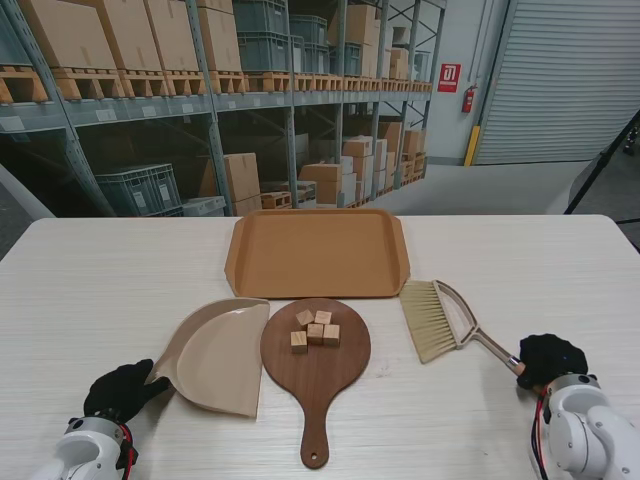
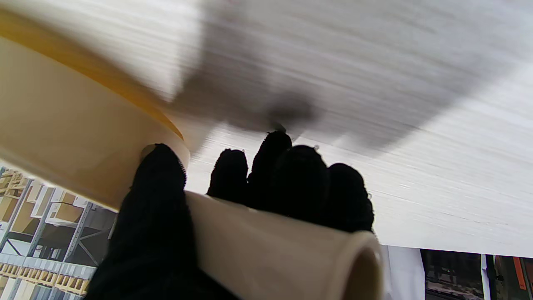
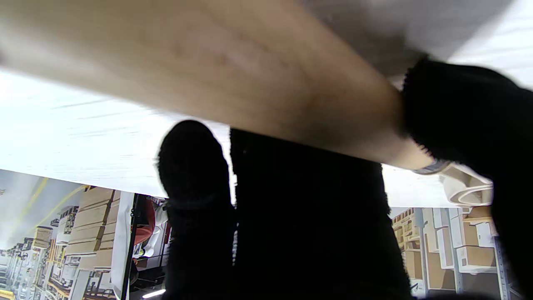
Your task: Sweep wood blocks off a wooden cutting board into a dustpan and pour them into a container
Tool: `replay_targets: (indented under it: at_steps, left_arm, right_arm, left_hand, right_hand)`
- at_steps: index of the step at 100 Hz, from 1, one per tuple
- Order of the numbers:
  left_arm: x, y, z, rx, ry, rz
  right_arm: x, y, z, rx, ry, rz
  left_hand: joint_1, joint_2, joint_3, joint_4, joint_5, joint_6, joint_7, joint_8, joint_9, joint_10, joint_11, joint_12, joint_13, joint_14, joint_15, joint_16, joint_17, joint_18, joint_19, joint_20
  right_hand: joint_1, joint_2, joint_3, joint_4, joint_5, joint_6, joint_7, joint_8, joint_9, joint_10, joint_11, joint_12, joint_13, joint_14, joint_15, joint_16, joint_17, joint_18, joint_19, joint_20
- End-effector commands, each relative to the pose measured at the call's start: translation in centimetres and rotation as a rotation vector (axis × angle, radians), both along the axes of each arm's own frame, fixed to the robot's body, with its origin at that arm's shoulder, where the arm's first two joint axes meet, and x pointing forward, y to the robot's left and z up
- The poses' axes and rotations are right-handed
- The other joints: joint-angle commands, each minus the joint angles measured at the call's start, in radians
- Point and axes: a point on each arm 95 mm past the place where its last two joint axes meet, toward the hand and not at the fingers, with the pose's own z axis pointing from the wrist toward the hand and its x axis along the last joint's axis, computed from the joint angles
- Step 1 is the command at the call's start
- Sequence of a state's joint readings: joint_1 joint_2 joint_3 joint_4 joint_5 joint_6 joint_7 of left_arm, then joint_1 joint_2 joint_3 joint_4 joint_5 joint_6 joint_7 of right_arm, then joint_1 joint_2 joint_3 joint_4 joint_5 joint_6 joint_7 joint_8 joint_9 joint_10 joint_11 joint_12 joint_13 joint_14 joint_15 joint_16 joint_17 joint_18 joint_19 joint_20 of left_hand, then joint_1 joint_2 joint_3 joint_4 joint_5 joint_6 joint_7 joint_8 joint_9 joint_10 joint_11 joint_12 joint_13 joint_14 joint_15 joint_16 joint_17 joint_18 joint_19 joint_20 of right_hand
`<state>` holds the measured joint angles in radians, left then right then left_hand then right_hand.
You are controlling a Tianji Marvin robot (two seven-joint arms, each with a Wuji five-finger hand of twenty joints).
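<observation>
**Blocks unswept, both tools gripped**

Blocks lie clustered on the board. The dustpan handle is clasped by the left hand — if its lip is left short of the board, blocks may scatter. The brush handle is clenched in the right hand; a hard stroke could overshoot.

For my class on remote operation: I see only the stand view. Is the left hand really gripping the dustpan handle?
Observer: Yes. In the left wrist view the left hand wraps its fingers around the dustpan handle.
Operator: And the right hand?
Observer: The right wrist view shows the right hand closed around the brush by its wooden handle.
Operator: Is that handle clear of the table?
Observer: Cannot tell; that view is too blurred.
</observation>
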<state>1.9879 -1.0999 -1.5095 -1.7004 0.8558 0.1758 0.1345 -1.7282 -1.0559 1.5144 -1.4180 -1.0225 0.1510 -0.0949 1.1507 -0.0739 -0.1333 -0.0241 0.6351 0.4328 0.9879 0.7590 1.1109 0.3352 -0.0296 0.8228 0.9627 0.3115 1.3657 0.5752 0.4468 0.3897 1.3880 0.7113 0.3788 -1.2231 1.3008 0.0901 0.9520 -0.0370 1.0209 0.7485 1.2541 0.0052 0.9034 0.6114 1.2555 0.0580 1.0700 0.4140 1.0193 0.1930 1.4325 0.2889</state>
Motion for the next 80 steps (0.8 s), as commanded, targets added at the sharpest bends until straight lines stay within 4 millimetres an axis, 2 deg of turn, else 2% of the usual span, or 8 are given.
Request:
replay_targets:
  at_steps: [1, 12, 20, 34, 49, 59, 71, 80]
  left_arm:
    - [-0.7, 0.0, -1.1, -0.005, 0.046, 0.002]
    - [-0.7, 0.0, -1.1, -0.003, 0.044, 0.001]
    - [-0.7, 0.1, -1.1, -0.002, 0.042, 0.001]
    - [-0.6, 0.1, -1.1, -0.003, 0.042, 0.002]
    - [-0.6, 0.1, -1.1, -0.003, 0.042, 0.001]
    - [-0.6, 0.1, -1.1, -0.004, 0.043, 0.002]
    - [-0.7, 0.1, -1.1, -0.005, 0.042, 0.003]
    - [-0.7, 0.1, -1.1, -0.004, 0.043, 0.003]
  right_arm:
    - [-1.5, -0.3, -1.9, -0.002, 0.072, -0.017]
    - [-1.5, -0.4, -1.3, -0.002, 0.06, -0.022]
    - [-1.5, -0.5, -0.8, -0.001, 0.044, -0.025]
    - [-1.4, -0.6, 0.0, -0.001, 0.025, -0.028]
    - [-1.4, -0.6, 0.2, 0.002, 0.033, -0.03]
    - [-1.4, -0.6, 0.2, 0.002, 0.043, -0.031]
    - [-1.3, -0.5, 0.1, 0.007, 0.051, -0.034]
    - [-1.2, -0.5, 0.0, 0.002, 0.058, -0.021]
  left_hand:
    - [0.091, 0.147, 0.114, 0.005, 0.119, -0.023, 0.036, -0.016, 0.081, -0.343, 1.46, -0.024, 0.08, -0.272, -0.007, -0.007, 0.004, -0.03, 0.067, 0.026]
    - [0.092, 0.148, 0.115, 0.005, 0.119, -0.023, 0.036, -0.016, 0.081, -0.343, 1.459, -0.024, 0.08, -0.272, -0.007, -0.008, 0.003, -0.029, 0.067, 0.026]
    - [0.092, 0.147, 0.115, 0.005, 0.118, -0.023, 0.036, -0.016, 0.081, -0.344, 1.459, -0.024, 0.08, -0.272, -0.007, -0.008, 0.003, -0.031, 0.067, 0.026]
    - [0.091, 0.147, 0.115, 0.005, 0.119, -0.024, 0.036, -0.017, 0.081, -0.344, 1.458, -0.025, 0.08, -0.272, -0.007, -0.008, 0.005, -0.03, 0.068, 0.026]
    - [0.091, 0.146, 0.115, 0.005, 0.12, -0.024, 0.036, -0.017, 0.083, -0.347, 1.455, -0.026, 0.08, -0.272, -0.007, -0.008, 0.005, -0.031, 0.069, 0.026]
    - [0.09, 0.147, 0.114, 0.005, 0.119, -0.024, 0.035, -0.018, 0.083, -0.347, 1.454, -0.027, 0.083, -0.274, -0.008, -0.009, 0.006, -0.031, 0.069, 0.026]
    - [0.091, 0.146, 0.115, 0.005, 0.121, -0.024, 0.035, -0.019, 0.083, -0.347, 1.454, -0.027, 0.083, -0.274, -0.008, -0.009, 0.006, -0.032, 0.07, 0.026]
    - [0.091, 0.146, 0.115, 0.005, 0.12, -0.025, 0.035, -0.019, 0.086, -0.348, 1.452, -0.028, 0.083, -0.274, -0.008, -0.009, 0.007, -0.031, 0.07, 0.026]
  right_hand:
    - [0.428, 0.088, 0.269, 0.112, 0.213, -0.219, 0.179, 0.128, 0.097, -0.085, 0.143, 0.061, 0.048, 0.01, 0.056, -0.014, 0.025, 0.069, 0.075, -0.028]
    - [0.455, 0.16, 0.269, 0.129, 0.241, -0.228, 0.179, 0.174, 0.104, -0.086, 0.149, 0.072, 0.049, 0.011, 0.072, -0.01, 0.022, 0.082, 0.095, -0.048]
    - [0.468, 0.251, 0.269, 0.154, 0.265, -0.234, 0.173, 0.211, 0.113, -0.082, 0.149, 0.085, 0.049, 0.017, 0.089, -0.007, 0.022, 0.098, 0.116, -0.068]
    - [0.508, 0.364, 0.269, 0.193, 0.301, -0.249, 0.186, 0.235, 0.142, -0.089, 0.159, 0.103, 0.052, 0.002, 0.13, 0.013, 0.033, 0.104, 0.154, -0.08]
    - [0.532, 0.39, 0.269, 0.213, 0.325, -0.257, 0.199, 0.254, 0.159, -0.091, 0.168, 0.127, 0.053, -0.001, 0.162, 0.022, 0.044, 0.106, 0.183, -0.093]
    - [0.539, 0.373, 0.269, 0.247, 0.34, -0.262, 0.209, 0.265, 0.17, -0.094, 0.175, 0.138, 0.052, -0.008, 0.189, 0.027, 0.05, 0.107, 0.203, -0.096]
    - [0.557, 0.337, 0.269, 0.238, 0.349, -0.264, 0.208, 0.271, 0.178, -0.096, 0.175, 0.144, 0.051, -0.003, 0.205, 0.023, 0.055, 0.111, 0.219, -0.105]
    - [0.549, 0.357, 0.269, 0.221, 0.342, -0.266, 0.196, 0.27, 0.169, -0.096, 0.163, 0.143, 0.051, -0.004, 0.187, 0.01, 0.05, 0.109, 0.209, -0.119]
